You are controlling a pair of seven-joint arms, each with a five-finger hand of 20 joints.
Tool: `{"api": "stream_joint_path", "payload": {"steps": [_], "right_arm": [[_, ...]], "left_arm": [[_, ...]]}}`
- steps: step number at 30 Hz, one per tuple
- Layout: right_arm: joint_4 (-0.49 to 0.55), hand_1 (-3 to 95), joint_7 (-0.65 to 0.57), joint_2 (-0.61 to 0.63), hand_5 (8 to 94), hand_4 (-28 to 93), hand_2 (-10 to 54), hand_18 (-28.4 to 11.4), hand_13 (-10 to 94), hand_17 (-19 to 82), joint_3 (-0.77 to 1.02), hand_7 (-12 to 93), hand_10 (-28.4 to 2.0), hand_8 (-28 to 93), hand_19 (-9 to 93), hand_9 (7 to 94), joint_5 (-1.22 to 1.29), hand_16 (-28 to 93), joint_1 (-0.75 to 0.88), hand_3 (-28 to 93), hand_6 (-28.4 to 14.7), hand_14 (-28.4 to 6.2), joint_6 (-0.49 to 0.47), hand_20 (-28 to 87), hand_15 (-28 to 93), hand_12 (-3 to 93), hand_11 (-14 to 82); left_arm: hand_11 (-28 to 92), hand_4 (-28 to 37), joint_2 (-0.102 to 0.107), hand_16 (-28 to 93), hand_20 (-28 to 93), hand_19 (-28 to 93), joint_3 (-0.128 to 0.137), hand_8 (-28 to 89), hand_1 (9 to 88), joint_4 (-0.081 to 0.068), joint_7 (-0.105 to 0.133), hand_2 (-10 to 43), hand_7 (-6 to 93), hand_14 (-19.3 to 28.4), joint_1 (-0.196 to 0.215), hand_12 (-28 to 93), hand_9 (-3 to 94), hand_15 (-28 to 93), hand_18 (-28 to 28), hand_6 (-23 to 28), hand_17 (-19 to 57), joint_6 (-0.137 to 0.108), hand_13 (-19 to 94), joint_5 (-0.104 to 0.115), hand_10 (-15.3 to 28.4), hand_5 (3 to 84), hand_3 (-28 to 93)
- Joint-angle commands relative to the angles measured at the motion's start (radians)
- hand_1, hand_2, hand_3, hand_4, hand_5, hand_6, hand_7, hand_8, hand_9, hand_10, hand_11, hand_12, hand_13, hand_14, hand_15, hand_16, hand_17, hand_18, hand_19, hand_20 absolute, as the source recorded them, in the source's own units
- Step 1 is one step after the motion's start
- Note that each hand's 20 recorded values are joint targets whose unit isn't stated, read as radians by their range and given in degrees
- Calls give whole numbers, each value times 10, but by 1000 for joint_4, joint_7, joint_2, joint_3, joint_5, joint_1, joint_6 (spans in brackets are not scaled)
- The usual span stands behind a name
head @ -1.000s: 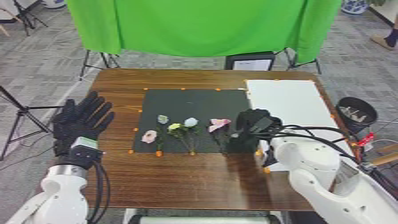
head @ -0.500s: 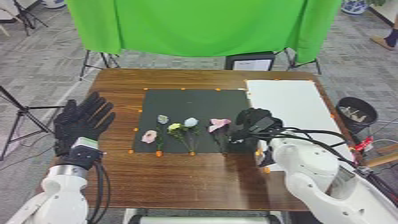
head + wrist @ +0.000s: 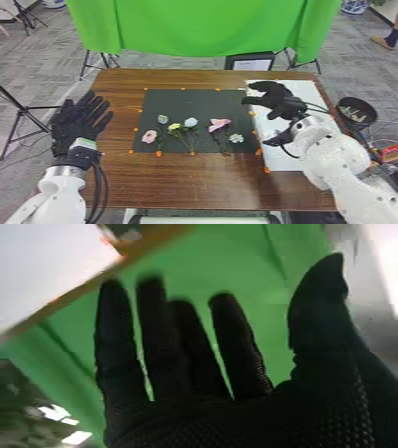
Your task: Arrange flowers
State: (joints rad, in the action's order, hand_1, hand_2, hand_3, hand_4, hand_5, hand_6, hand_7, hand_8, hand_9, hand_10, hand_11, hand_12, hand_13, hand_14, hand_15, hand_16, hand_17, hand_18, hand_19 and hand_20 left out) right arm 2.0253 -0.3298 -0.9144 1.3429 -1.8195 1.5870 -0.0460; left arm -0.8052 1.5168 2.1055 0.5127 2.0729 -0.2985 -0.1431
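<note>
My right hand (image 3: 282, 105) is wide open over the white sheet (image 3: 306, 89), with nothing in it.
The flowers lie in a loose row on the dark mat (image 3: 191, 100): a pink one (image 3: 149, 136) at the left end, a yellow one (image 3: 175, 126) near the middle and a small white one (image 3: 235, 138) at the right end. I think they are spread out so each is easy to see and fit with the others. My right fingers are straight, off to the side, maybe so I don't bump the petals. My left hand (image 3: 80, 122) is open and empty too, left of the mat.
</note>
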Motion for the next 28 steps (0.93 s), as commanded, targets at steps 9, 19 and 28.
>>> {"api": "stream_joint_path", "payload": {"steps": [9, 19, 28], "right_arm": [[-53, 117, 250, -208, 314, -264, 85, -195, 309, 142, 247, 67, -126, -93, 383, 335, 1011, 193, 134, 762, -28, -154, 7, 207, 96, 97, 20], [-21, 95, 272, -219, 308, -264, 77, -185, 282, 140, 274, 70, -125, -96, 299, 326, 996, 192, 185, 771, -13, -139, 15, 199, 63, 82, 18], [2, 84, 268, -210, 260, -269, 87, -186, 281, 139, 283, 68, -124, -102, 289, 314, 999, 188, 197, 769, -20, -140, -4, 202, 60, 80, 15]], "left_arm": [[99, -283, -9, -78, 79, 316, 54, -78, 239, 3, -24, 128, 56, 118, 38, 82, 277, 202, 132, 43, -48, -22, 190, -59, 124, 286, 743], [96, -283, -11, -71, 79, 309, 77, -76, 228, 16, -4, 138, 53, 116, 93, 83, 275, 190, 129, 58, -49, -40, 174, -41, 125, 318, 729], [107, -283, 5, -69, 82, 311, 83, -71, 190, 34, 3, 171, 52, 117, 100, 84, 289, 194, 130, 72, -50, -56, 180, -58, 131, 359, 718]]}}
